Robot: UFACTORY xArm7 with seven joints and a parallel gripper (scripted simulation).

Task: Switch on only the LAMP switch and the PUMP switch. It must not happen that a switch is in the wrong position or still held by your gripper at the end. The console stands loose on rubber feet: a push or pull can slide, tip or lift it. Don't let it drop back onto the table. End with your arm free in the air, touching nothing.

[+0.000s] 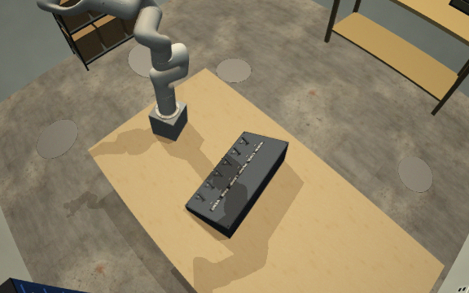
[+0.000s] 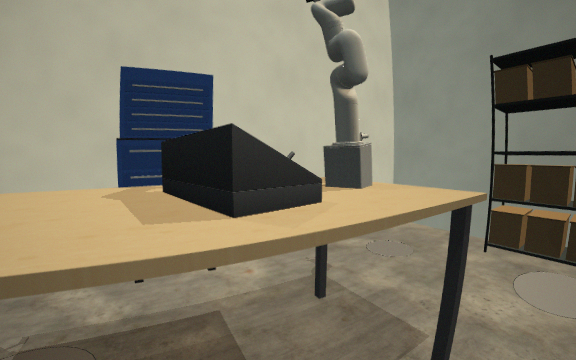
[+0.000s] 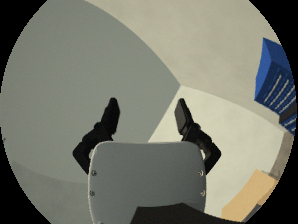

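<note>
So far nothing is touching the console: the gripper hangs high in the air, fingers spread wide with nothing between them, looking out at the walls rather than down at the work. In the wrist view, left of the fingers there is only grey wall; to the right and a little above them is a blue cabinet, and down to the lower right a corner of the table shows. The console is out of that view, well below the gripper, on the table out in front of the arm's base. It probably sits there so that its sloped face, with a row of small switches and a strip of labels beside them, tilts up toward the arm for easy reach. The labels are too small to read, so which switches are LAMP and PUMP cannot be told. The open fingers suit an approach. Since the box only stands loose on its feet, each flick should likely be light and directed so it does not slide or tip.
</note>
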